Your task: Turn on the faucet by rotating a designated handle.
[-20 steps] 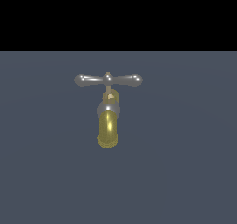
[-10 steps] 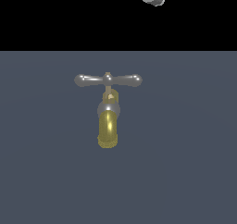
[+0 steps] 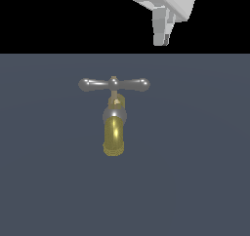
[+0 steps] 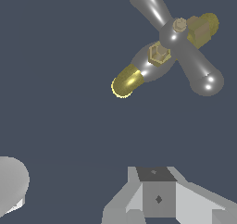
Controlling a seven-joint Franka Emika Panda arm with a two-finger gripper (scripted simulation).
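Faucet [image 3: 114, 127] sits alone on the dark grey floor [image 3: 195, 171], a little left of centre in the exterior view, its spout running toward the near edge. We see our gripper [image 3: 162, 32] at the top of that view, up and to the exterior view's right of the tap, well apart from it and touching nothing. Only 1 finger tip is clearly outlined there, and the wrist view shows just pale housing, so we cannot tell whether the jaws are parted or closed; they grasp nothing.

Handle [image 3: 114, 84] is a slim crossbar lying left to right across the far end of the tap, with 2 bulbous ends and a small brass hub at its middle. It is polished grey metal with bright highlights, rounded everywhere, which we judge slippery. Below it a thin brass stem drops into a rounded grey collar, then the glossy yellow-gold cylindrical spout.

Risks, as we judge them: if we come down on the hub or stem rather than on 1 arm of the bar, we get little leverage. A push placed too near a rounded end could slide off the smooth curve. Descending too close could knock the spout instead. Pushing straight down on the bar, not around its axis, would jam rather than rotate.
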